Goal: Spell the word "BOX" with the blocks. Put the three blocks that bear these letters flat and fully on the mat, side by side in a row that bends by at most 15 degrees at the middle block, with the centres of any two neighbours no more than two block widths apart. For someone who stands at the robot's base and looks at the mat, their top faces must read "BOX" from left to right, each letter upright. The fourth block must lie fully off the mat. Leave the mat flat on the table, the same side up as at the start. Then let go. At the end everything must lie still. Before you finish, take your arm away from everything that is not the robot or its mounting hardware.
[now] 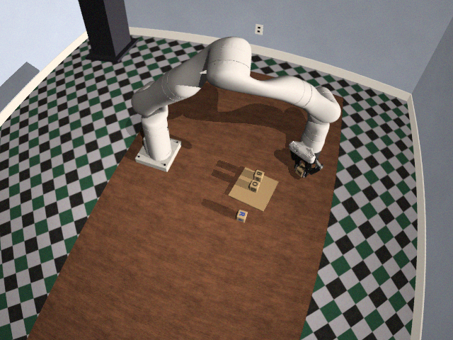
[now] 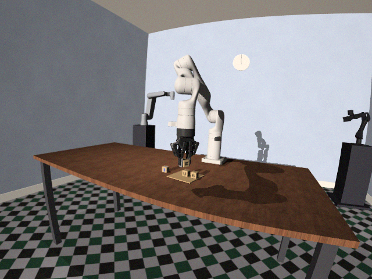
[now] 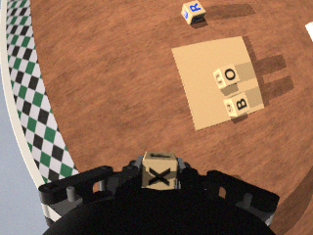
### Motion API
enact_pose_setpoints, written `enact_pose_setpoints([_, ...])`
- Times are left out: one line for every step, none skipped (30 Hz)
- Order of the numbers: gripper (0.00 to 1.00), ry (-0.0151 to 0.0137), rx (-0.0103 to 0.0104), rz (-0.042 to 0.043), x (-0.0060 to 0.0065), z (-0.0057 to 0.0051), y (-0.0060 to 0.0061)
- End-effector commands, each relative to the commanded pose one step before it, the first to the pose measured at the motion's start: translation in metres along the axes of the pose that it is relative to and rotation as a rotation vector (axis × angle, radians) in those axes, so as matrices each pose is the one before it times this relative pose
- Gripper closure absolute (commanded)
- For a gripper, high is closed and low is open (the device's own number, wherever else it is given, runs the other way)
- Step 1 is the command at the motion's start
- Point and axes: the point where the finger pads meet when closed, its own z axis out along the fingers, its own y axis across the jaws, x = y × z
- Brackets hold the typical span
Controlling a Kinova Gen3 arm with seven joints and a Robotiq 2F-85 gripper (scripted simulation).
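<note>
A brown wooden table (image 1: 175, 248) (image 2: 135, 171) (image 3: 108, 98) is filling much of the top view and stretching across the exterior view. A white Kinova arm (image 1: 233, 61) (image 2: 185, 117) is arching over it, its far end reaching right of centre in the top view. The black Robotiq gripper (image 1: 301, 170) (image 2: 185, 163) (image 3: 158, 165) is closing on the X block (image 1: 299, 170) (image 2: 186, 163) (image 3: 159, 172), holding it above the table, bottom centre in the wrist view.

A thin tan mat (image 1: 268, 190) (image 2: 189, 181) (image 3: 201, 93) is lying flat, right of centre from the top and upper right in the wrist view. On it, the B block (image 1: 259, 174) (image 2: 194, 174) (image 3: 239, 105) and the O block (image 1: 254, 185) (image 2: 185, 173) (image 3: 227, 75) are standing next to each other, beginning the word. The R block (image 1: 241, 215) (image 2: 165, 168) (image 3: 194, 12) is sitting off the mat, below it in the top view, presumably because BOX is not needing it.

The X is probably being carried to the free side of the O; its letter is facing up, so it is likely needing no flip, only careful turning and spacing.

Black capitals are marking B, O and X; blue is marking R. Side faces are showing a U below the O, what looks like a 6 on the B block, and what looks like a sideways I or 1 on the held block. No brand name is legible.
</note>
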Motion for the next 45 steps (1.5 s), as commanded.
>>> enact_pose_setpoints([0.74, -0.00108, 0.00213, -0.00524, 0.00252, -0.00135, 0.00008])
enact_pose_setpoints([0.74, -0.00045, 0.00000, -0.00787, 0.00337, -0.00023, 0.00086])
enact_pose_setpoints([0.74, -0.00064, 0.00003, -0.01178, 0.00500, -0.00033, 0.00139])
enact_pose_setpoints([0.74, -0.00081, 0.00007, -0.01586, 0.00667, -0.00044, 0.00207])
enact_pose_setpoints([0.74, -0.00092, 0.00014, -0.01989, 0.00824, -0.00053, 0.00290])
enact_pose_setpoints([0.74, -0.00094, 0.00022, -0.02362, 0.00959, -0.00059, 0.00389])
enact_pose_setpoints([0.74, -0.00087, 0.00030, -0.02689, 0.01063, -0.00062, 0.00501])
enact_pose_setpoints([0.74, 0.00000, 0.00000, 0.00000, 0.00000, 0.00000, 0.00000])
enact_pose_setpoints([0.74, 0.00000, 0.00000, 0.00000, 0.00000, 0.00000, 0.00000])
enact_pose_setpoints([0.74, -0.00070, 0.00036, -0.02952, 0.01130, -0.00062, 0.00619])
enact_pose_setpoints([0.74, -0.00045, 0.00036, -0.03139, 0.01156, -0.00058, 0.00735])
enact_pose_setpoints([0.74, -0.00016, 0.00030, -0.03241, 0.01139, -0.00050, 0.00840])
enact_pose_setpoints([0.74, 0.00016, 0.00018, -0.03252, 0.01083, -0.00040, 0.00922])
enact_pose_setpoints([0.74, 0.00044, 0.00000, -0.03172, 0.00995, -0.00028, 0.00973])
enact_pose_setpoints([0.74, 0.00067, -0.00020, -0.03002, 0.00883, -0.00017, 0.00985])
enact_pose_setpoints([0.74, 0.00080, -0.00039, -0.02752, 0.00755, -0.00006, 0.00955])
enact_pose_setpoints([0.74, 0.00085, -0.00054, -0.02431, 0.00622, 0.00002, 0.00883])
enact_pose_setpoints([0.74, 0.00081, -0.00061, -0.02056, 0.00492, 0.00007, 0.00775])
enact_pose_setpoints([0.74, 0.00070, -0.00060, -0.01646, 0.00370, 0.00010, 0.00639])
enact_pose_setpoints([0.74, 0.00055, -0.00051, -0.01226, 0.00261, 0.00010, 0.00486])
enact_pose_setpoints([0.74, 0.00038, -0.00038, -0.00821, 0.00168, 0.00008, 0.00330])
enact_pose_setpoints([0.74, 0.00022, -0.00022, -0.00463, 0.00092, 0.00005, 0.00188])
enact_pose_setpoints([0.74, 0.00009, -0.00009, -0.00186, 0.00036, 0.00002, 0.00076])
enact_pose_setpoints([0.74, 0.00001, -0.00001, -0.00029, 0.00006, 0.00000, 0.00012])
enact_pose_setpoints([0.74, 0.00000, 0.00000, 0.00000, 0.00000, 0.00000, 0.00000])
enact_pose_setpoints([0.74, 0.00000, 0.00000, 0.00000, 0.00000, 0.00000, 0.00000])
enact_pose_setpoints([0.74, 0.00000, 0.00000, 0.00000, 0.00000, 0.00000, 0.00000])
enact_pose_setpoints([0.74, 0.00000, 0.00000, 0.00000, 0.00000, 0.00000, 0.00000])
enact_pose_setpoints([0.74, 0.00000, 0.00000, 0.00000, 0.00000, 0.00000, 0.00000])
enact_pose_setpoints([0.74, 0.00000, 0.00000, 0.00000, 0.00000, 0.00000, 0.00000])
enact_pose_setpoints([0.74, 0.00000, 0.00000, 0.00000, 0.00000, 0.00000, 0.00000])
enact_pose_setpoints([0.74, 0.00000, 0.00000, 0.00000, 0.00000, 0.00000, 0.00000])
enact_pose_setpoints([0.74, 0.00000, 0.00000, 0.00000, 0.00000, 0.00000, 0.00000])
enact_pose_setpoints([0.74, 0.00000, 0.00000, 0.00000, 0.00000, 0.00000, 0.00000])
enact_pose_setpoints([0.74, 0.00000, 0.00000, 0.00000, 0.00000, 0.00000, 0.00000])
enact_pose_setpoints([0.74, 0.00000, 0.00000, 0.00000, 0.00000, 0.00002, 0.00000])
enact_pose_setpoints([0.74, 0.00000, 0.00000, 0.00000, 0.00000, 0.00013, 0.00000])
enact_pose_setpoints([0.74, 0.00000, 0.00000, 0.00000, 0.00000, 0.00035, 0.00000])
enact_pose_setpoints([0.74, -0.00001, -0.00001, 0.00000, 0.00000, 0.00063, 0.00000])
enact_pose_setpoints([0.74, -0.00002, -0.00001, 0.00000, 0.00000, 0.00098, 0.00000])
enact_pose_setpoints([0.74, -0.00003, -0.00002, -0.00001, 0.00000, 0.00138, 0.00000])
enact_pose_setpoints([0.74, 0.00000, 0.00000, 0.00000, 0.00000, 0.00000, 0.00000])
enact_pose_setpoints([0.74, 0.00000, 0.00000, 0.00000, 0.00000, 0.00000, 0.00000])
enact_pose_setpoints([0.74, -0.00003, -0.00002, -0.00002, 0.00000, 0.00179, 0.00000])
enact_pose_setpoints([0.74, 0.00001, 0.00001, 0.00001, 0.00001, 0.00222, -0.00001])
